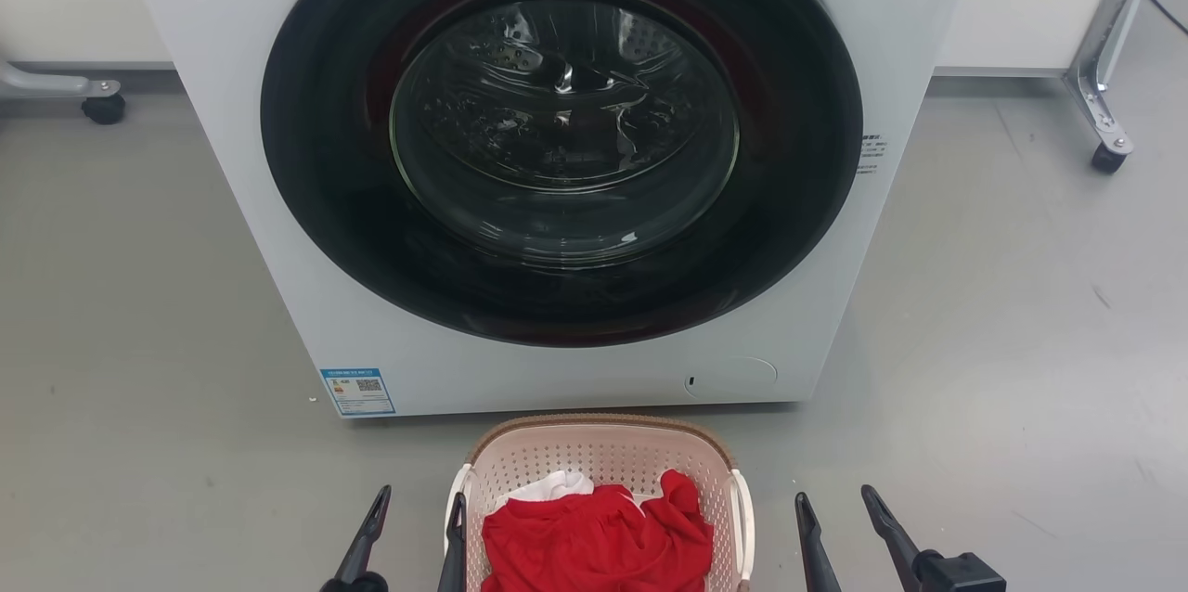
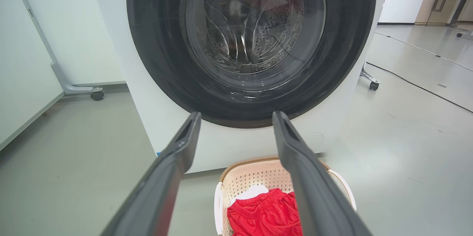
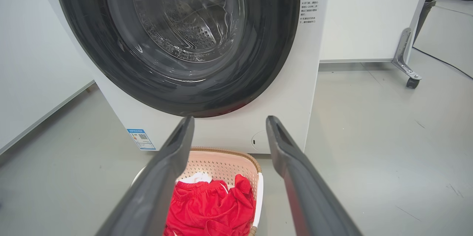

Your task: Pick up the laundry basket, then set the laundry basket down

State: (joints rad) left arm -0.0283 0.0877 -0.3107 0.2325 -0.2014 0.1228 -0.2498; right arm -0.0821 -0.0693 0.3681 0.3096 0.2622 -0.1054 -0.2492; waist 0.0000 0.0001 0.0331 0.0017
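Left hand point(image 1: 419, 493) and right hand point(image 1: 833, 492) released, flanking oval perforated laundry basket point(image 1: 603, 457), crumpled red cloth point(image 1: 594, 541) inside

Grey floor point(image 1: 139, 295) carries washer point(image 1: 557, 379), laundry basket point(image 1: 594, 457) just before it.

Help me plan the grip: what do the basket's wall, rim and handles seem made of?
The laundry basket looks moulded matte pink plastic, given its even perforations; the rim is brown, woven-look, possibly plastic too; the handles look smooth white plastic.
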